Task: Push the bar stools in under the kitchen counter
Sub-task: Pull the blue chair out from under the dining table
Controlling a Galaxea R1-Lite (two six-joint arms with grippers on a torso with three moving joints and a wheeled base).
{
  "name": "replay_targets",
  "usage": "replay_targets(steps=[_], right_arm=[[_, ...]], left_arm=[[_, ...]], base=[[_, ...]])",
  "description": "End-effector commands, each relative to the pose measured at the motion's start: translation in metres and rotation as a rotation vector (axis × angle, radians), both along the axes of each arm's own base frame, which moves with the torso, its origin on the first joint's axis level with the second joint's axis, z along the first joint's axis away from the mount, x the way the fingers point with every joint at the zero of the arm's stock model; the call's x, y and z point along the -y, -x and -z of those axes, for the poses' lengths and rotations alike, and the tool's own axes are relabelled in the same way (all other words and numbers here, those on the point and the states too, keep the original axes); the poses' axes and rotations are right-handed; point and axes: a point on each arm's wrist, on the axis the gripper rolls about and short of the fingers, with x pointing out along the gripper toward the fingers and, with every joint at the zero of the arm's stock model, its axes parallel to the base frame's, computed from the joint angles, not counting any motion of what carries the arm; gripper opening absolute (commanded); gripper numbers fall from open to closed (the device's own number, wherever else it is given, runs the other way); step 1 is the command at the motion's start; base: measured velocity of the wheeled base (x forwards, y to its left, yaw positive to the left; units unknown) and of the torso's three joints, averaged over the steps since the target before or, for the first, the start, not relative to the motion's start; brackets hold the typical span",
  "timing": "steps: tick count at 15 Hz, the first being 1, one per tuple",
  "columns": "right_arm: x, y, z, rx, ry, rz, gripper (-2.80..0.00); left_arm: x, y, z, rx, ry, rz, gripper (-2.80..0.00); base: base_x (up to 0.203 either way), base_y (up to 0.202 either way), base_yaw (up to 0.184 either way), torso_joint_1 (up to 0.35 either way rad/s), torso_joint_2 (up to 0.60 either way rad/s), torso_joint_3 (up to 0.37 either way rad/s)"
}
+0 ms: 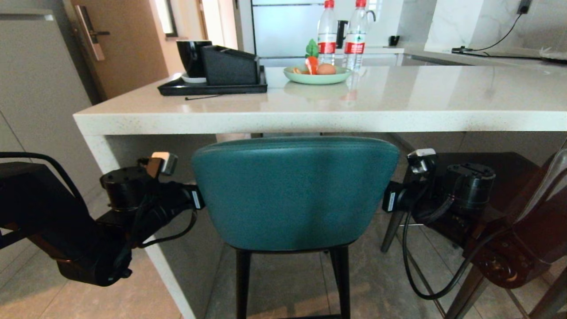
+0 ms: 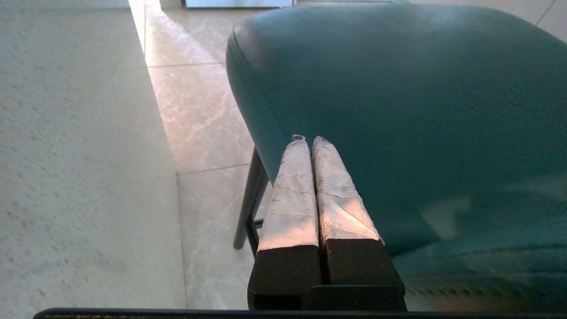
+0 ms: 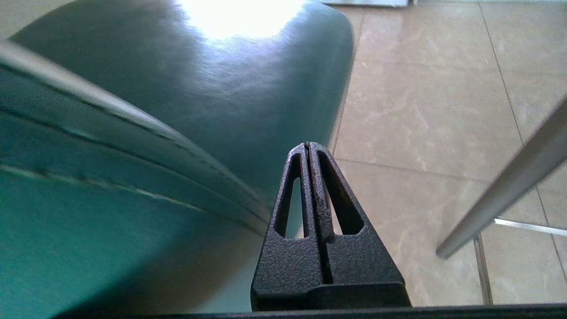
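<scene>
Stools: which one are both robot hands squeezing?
The teal leather stool with the rounded back. Both shut grippers, left and right, flank it; the other stool's grey leg stands apart.

The teal stool (image 1: 296,192) in front of me wears smooth leather with a soft sheen and a stitched seam, on thin matt black legs. My left gripper (image 2: 309,141) has fingers wrapped in wrinkled pale tape; my right gripper (image 3: 307,145) is coarse, grainy black plastic. The kitchen counter (image 1: 398,104) is glossy speckled white stone. The floor tiles (image 3: 425,106) look polished and marbled.
</scene>
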Motion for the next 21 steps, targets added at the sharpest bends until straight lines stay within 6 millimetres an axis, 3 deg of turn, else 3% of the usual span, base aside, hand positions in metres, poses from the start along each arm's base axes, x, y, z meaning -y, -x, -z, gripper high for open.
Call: replay_targets(steps=[1,7,12,14,16,18,21], right_arm=[[-0.007,-0.002,-0.004,0.027,0.007,-0.023,-2.80],[-0.030,0.006,-0.007,0.040,0.006,-0.092,-2.80],[-0.035,0.014,-0.008,0.037,0.012,-0.112,-2.80],[-0.027,0.021,-0.002,0.008,0.022,-0.097,-2.80],[-0.003,0.021,0.004,-0.007,0.026,-0.029,-2.80],[0.024,0.009,0.012,-0.003,0.022,0.062,-2.80],[0.035,-0.006,0.013,0.027,0.019,0.106,-2.80]], left_arm=[[0.010,0.006,-0.004,0.012,0.004,0.034,-2.80],[0.038,0.029,-0.004,-0.012,0.000,0.124,-2.80],[0.043,0.038,-0.001,-0.027,-0.010,0.110,-2.80],[0.032,0.036,-0.001,-0.032,-0.011,0.078,-2.80],[0.010,0.030,0.001,-0.038,-0.016,0.009,-2.80],[-0.006,0.013,0.012,-0.037,-0.015,-0.051,-2.80],[-0.015,-0.010,0.021,0.019,-0.012,-0.088,-2.80]], base=[[0.000,0.000,0.000,0.000,0.00,0.000],[0.000,0.000,0.000,0.000,0.00,0.000],[0.000,0.000,0.000,0.000,0.00,0.000],[0.000,0.000,0.000,0.000,0.00,0.000],[0.000,0.000,0.000,0.000,0.00,0.000],[0.000,0.000,0.000,0.000,0.00,0.000],[0.000,0.000,0.000,0.000,0.00,0.000]])
